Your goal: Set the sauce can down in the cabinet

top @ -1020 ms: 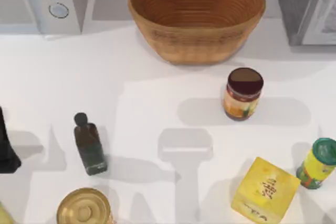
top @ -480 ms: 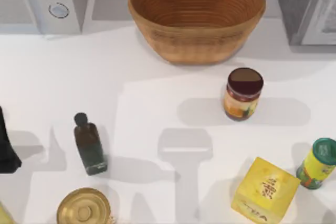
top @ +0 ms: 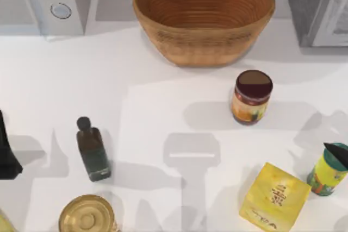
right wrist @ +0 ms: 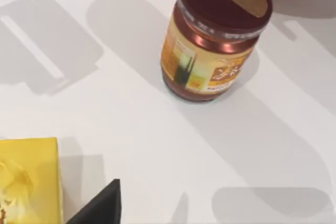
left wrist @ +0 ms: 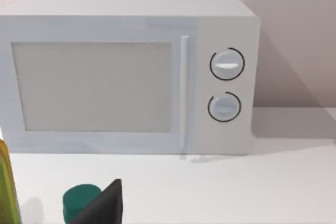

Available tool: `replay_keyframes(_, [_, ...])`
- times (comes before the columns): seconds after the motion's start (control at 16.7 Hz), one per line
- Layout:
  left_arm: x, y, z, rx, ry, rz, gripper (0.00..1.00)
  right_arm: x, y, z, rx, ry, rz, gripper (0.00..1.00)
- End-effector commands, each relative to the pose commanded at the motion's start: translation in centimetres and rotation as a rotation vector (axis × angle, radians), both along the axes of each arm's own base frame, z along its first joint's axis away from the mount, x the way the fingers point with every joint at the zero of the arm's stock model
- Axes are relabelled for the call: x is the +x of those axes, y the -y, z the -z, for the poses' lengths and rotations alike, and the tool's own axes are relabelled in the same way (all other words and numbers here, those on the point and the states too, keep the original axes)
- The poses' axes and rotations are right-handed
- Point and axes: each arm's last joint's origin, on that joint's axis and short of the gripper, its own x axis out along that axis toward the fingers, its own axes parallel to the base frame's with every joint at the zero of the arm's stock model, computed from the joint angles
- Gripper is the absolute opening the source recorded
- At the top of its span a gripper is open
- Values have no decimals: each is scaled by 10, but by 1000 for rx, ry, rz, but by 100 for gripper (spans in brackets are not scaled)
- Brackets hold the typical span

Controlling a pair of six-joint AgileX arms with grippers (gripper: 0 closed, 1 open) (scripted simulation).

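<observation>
You are seeing the sauce can (top: 252,96) standing upright on the white tabletop (top: 163,96), with nothing touching it. Its maroon top is facing up, and in the right wrist view the sauce can (right wrist: 212,38) is showing its red and orange label.

The cabinet (top: 315,6) is sitting beyond the sauce can and to its right, at the far right corner, well apart from it. The woven basket (top: 204,17) is lying just behind the sauce can, slightly to its left. The white appliance with two round knobs (top: 46,1) is sitting far to the sauce can's left, at the back.

Your right pincer (top: 337,154) is reaching in from the right edge, nearer to you than the sauce can and to its right. Its dark tip is overlapping the green-lidded yellow can (top: 328,173). You cannot tell whether this pincer is open or closed, and it is gripping nothing that you can see.

The yellow box (top: 274,196) is resting in front of the sauce can, near it. The dark bottle (top: 92,150) and the gold-topped can (top: 87,214) are standing well to its left.

Your left pincer (top: 6,156) is hanging at the left edge, far from the sauce can, and its state cannot be told either.
</observation>
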Motion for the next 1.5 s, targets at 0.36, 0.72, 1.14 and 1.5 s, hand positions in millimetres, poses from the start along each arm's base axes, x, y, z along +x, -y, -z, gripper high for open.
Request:
replay_keyframes(0.36, [0, 0, 0, 0, 0, 0, 100, 83, -8, -7, 28, -65, -423, 100])
replay_keyframes(0.72, [0, 0, 0, 0, 0, 0, 100, 167, -10, 39, 202, -36, -719, 100])
replay_keyframes(1.14, [0, 0, 0, 0, 0, 0, 100, 219, -3, 133, 442, 18, -813, 100])
replay_keyframes(1.5, [0, 0, 0, 0, 0, 0, 100, 224, 1, 176, 532, 20, -796, 100])
